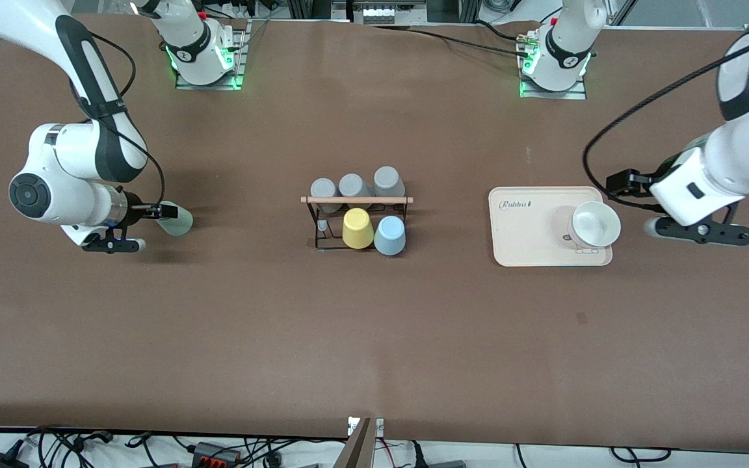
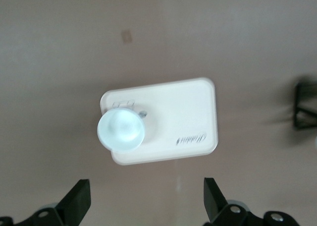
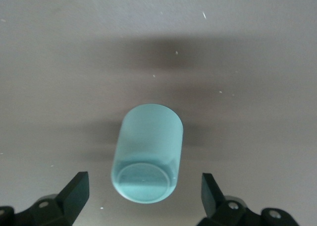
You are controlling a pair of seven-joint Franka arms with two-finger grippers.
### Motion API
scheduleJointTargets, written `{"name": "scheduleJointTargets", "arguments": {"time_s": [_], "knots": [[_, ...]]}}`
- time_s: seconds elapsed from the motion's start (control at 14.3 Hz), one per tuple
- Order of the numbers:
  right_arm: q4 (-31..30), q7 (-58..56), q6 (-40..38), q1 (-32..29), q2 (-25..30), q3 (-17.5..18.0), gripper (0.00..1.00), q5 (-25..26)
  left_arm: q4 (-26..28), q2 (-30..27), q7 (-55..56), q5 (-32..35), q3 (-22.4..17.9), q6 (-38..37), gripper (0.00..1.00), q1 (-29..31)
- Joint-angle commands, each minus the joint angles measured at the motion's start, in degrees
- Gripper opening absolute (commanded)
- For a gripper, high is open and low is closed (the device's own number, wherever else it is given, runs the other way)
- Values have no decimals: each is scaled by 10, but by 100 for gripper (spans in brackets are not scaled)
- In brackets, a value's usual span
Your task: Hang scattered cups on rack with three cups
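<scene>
The rack (image 1: 356,200), black wire with a wooden rod, stands mid-table. A light blue cup (image 1: 389,235) sits upside down at its nearer side. The mint green cup (image 1: 179,222) (image 3: 147,154) lies on its side toward the right arm's end, its base facing my right gripper (image 1: 165,212) (image 3: 143,186). That gripper is open and still above the cup, its fingers not yet down on either side of it. My left gripper (image 1: 615,185) (image 2: 147,196) hangs open and empty over the table by the cream tray's edge.
Three grey cups (image 1: 354,186) hang along the rack's farther side, and a yellow cup (image 1: 357,228) is beside the blue one. The cream tray (image 1: 524,227) (image 2: 188,112) toward the left arm's end holds a whitish upright cup (image 1: 595,224) (image 2: 121,130).
</scene>
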State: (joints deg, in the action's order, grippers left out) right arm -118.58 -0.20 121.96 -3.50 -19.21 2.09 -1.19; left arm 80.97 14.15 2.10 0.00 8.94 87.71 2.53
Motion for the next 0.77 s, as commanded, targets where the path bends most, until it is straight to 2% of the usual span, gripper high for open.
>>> {"name": "scheduleJointTargets", "arguments": {"time_s": [0.0,0.14,0.21,0.35,0.49,0.56,0.7], "knots": [[-11,4,20,-4,-3,5,100,-8,150,-114,-9,-33,-38,132,100,-2],[-18,5,29,-4,-7,5,100,-9,174,-153,-3,-30,-44,169,100,-7],[-18,5,29,-4,-7,5,100,-9,185,-163,-2,-29,-51,163,100,-29],[-18,5,34,-4,-14,5,100,-9,192,-170,-8,-29,-85,157,100,-51],[-18,4,51,-6,-23,5,100,-9,188,-166,-4,-28,-81,147,100,-50],[-18,3,50,-12,-24,5,90,-9,184,-164,-4,-27,-79,141,100,-51],[-18,4,48,-12,-23,6,47,-9,176,-159,-3,-27,-76,129,100,-52]]}}
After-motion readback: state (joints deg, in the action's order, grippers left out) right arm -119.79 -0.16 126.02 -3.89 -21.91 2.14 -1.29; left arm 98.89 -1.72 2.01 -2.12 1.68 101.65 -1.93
